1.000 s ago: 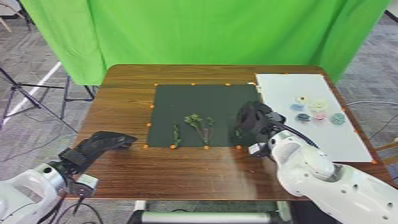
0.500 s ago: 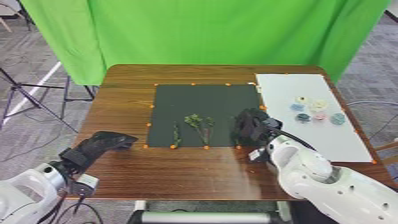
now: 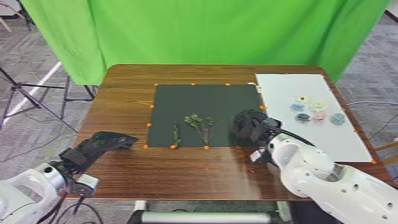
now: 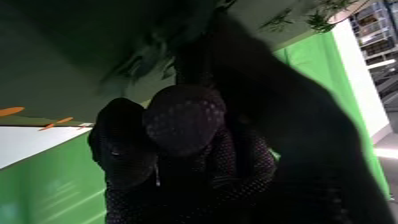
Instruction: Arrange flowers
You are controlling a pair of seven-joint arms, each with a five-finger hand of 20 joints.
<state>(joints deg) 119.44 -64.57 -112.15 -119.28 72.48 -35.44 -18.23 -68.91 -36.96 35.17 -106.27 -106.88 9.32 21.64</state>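
Arrangement of flower parts on a brown wooden table (image 3: 126,100), with a green curtain (image 3: 222,35) behind its far side. A dark mat (image 3: 200,100) occupies the middle; three orange markers stand along its far edge. Three green pieces can be counted on its near half: one slender stem (image 3: 176,136) at left, and two sprigs, one leafy (image 3: 194,120) and one smaller (image 3: 210,123), whose stalks run close together toward the near edge. To the right lies a white sheet (image 3: 284,92) bearing about six flower heads in one loose group: a small cream flower (image 3: 301,99) farthest, then a pale yellow flower (image 3: 317,105) and a light blue flower (image 3: 297,107), and nearer a teal flower (image 3: 303,117), a pink flower (image 3: 320,116) and a blue-green flower (image 3: 338,119). Their petals are too small to make out. The right hand (image 3: 252,124) is over the near right part of the mat, covering what lies beneath it. In the right wrist view, a dim leafy shape (image 4: 133,65) appears beside the glove; whether this hand is released, clenched or grasping something cannot be told. The left hand (image 3: 114,140), released and relaxed, is above the table just left of the mat's near left corner.
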